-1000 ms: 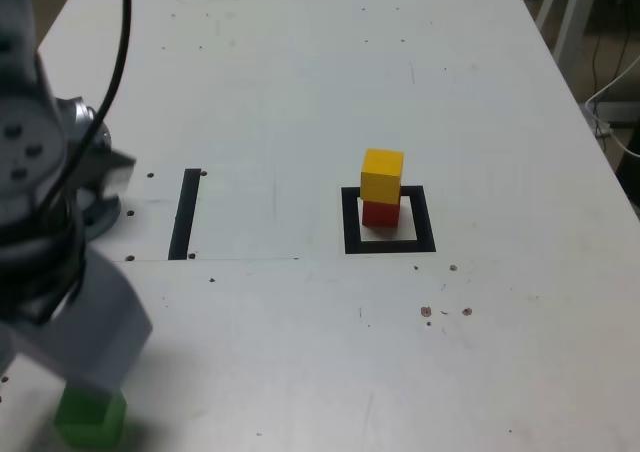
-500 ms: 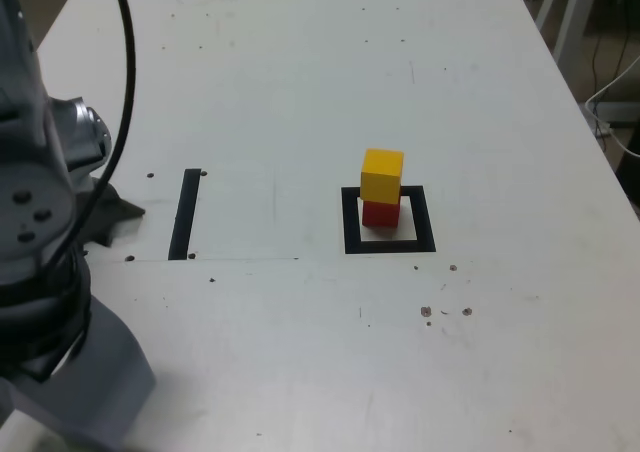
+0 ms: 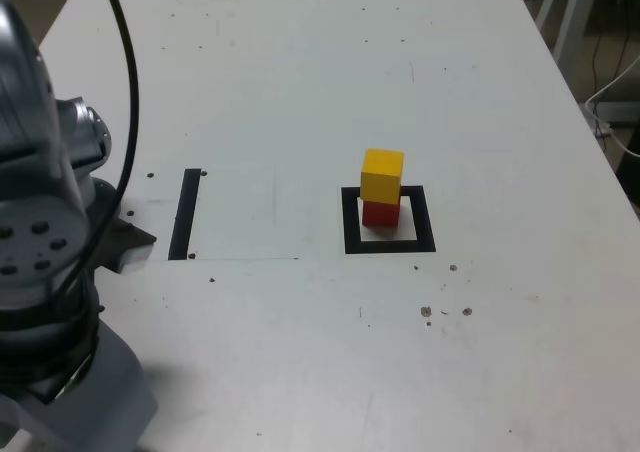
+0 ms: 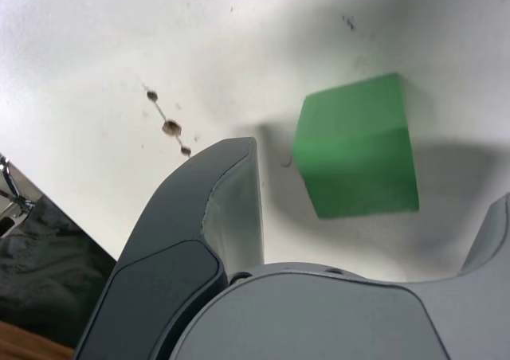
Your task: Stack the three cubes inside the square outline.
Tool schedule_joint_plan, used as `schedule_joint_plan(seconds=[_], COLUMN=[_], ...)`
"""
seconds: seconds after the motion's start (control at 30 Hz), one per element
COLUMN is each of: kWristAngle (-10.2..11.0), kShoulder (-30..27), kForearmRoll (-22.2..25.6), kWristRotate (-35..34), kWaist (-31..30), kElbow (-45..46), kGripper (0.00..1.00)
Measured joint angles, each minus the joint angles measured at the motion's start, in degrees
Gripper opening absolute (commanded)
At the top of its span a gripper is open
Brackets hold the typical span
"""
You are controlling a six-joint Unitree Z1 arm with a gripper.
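Observation:
A yellow cube (image 3: 382,175) sits on a red cube (image 3: 379,213) at the back of the square outline (image 3: 350,234), right of centre in the exterior view. The green cube (image 4: 357,146) lies on the white table in the wrist view, between the two spread fingers (image 4: 215,209) of my gripper (image 4: 370,177), which is open and not touching it. In the exterior view my arm (image 3: 45,262) fills the lower left corner and hides both the green cube and the gripper's fingers.
A straight black tape strip (image 3: 186,213) lies left of the outline. A black cable (image 3: 125,92) runs up from the arm. Small dark spots (image 3: 440,312) mark the table. The table's edge (image 4: 48,209) is close beside the gripper in the wrist view.
The arm has come down and forward over the lower left corner in the exterior view. It now covers the green cube, which showed there a second ago.

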Motion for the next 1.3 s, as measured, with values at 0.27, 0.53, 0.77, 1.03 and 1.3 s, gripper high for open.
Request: schedule_joint_plan(seconds=[0.27, 0.53, 0.77, 1.03, 1.3], kWristAngle=[-0.11, -0.94, 0.38, 0.99, 0.99], kShoulder=[0.21, 1.17, 1.51, 1.52, 1.52], kForearmRoll=[-1.61, -1.60, -1.03, -0.72, -0.23], kWristRotate=[1.97, 3.90, 4.29, 4.32, 4.32], kWaist=[1.32, 1.95, 2.10, 2.11, 2.15], kElbow=[1.00, 0.75, -0.29, -0.55, -0.81], kGripper=[0.86, 0.67, 0.35, 0.31, 0.31])
